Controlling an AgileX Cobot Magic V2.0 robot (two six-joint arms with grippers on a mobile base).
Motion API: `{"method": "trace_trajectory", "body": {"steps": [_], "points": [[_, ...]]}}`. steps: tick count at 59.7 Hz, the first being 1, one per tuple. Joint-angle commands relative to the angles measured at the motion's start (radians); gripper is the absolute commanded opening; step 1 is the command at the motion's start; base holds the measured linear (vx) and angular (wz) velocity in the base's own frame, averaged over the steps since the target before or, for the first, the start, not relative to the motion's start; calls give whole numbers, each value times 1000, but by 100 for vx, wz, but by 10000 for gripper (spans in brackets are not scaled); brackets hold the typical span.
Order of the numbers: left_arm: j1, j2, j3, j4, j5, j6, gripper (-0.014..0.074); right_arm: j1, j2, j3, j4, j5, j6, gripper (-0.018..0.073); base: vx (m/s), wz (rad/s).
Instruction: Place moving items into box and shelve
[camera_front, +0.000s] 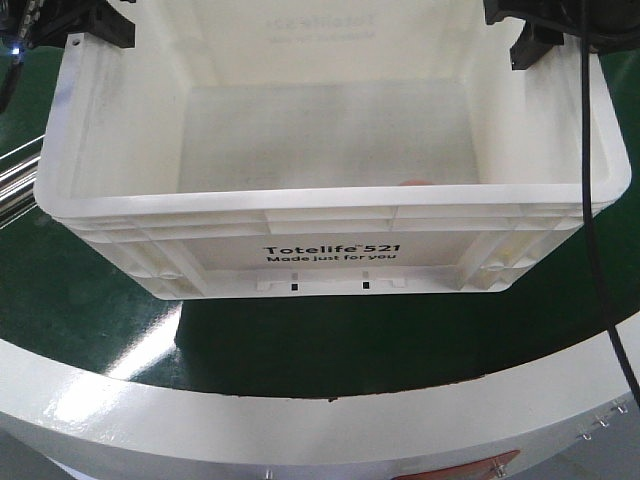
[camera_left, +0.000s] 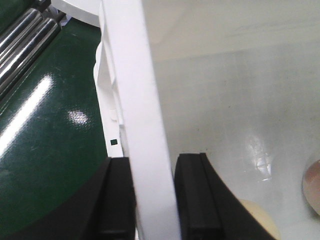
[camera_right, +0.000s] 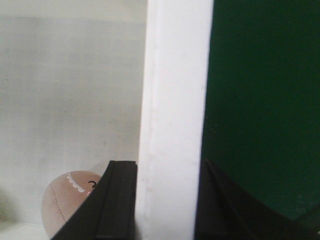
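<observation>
The white box (camera_front: 330, 250), printed "Totelife 521", fills the middle of the front view. My left gripper (camera_front: 95, 25) sits on its left rim and my right gripper (camera_front: 530, 35) on its right rim. In the left wrist view the left gripper (camera_left: 154, 200) is shut on the box rim (camera_left: 145, 125), one black finger on each side. My right gripper (camera_right: 167, 200) clamps the right rim (camera_right: 172, 100) the same way. Inside the box lie a pale cream ball (camera_left: 257, 220) and a pinkish-brown ball (camera_right: 65, 200), which is also seen in the left wrist view (camera_left: 312, 187). From the front only a sliver of the pinkish-brown ball (camera_front: 415, 182) shows.
The box is over a dark green surface (camera_front: 300, 340) bounded in front by a curved white edge (camera_front: 200, 420). Shiny metal rollers (camera_left: 25, 35) run along the left side. A black cable (camera_front: 590, 250) hangs down past the box's right end.
</observation>
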Motion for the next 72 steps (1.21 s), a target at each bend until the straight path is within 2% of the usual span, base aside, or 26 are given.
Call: {"method": "trace_trajectory", "body": {"steps": [1, 72], "points": [[6, -61, -43, 30, -126, 9, 0, -14, -63, -42, -65, -68, -12, -5, 0, 0], [7, -61, -43, 30, -126, 9, 0, -14, -63, -42, -65, -61, -12, -5, 0, 0]]}}
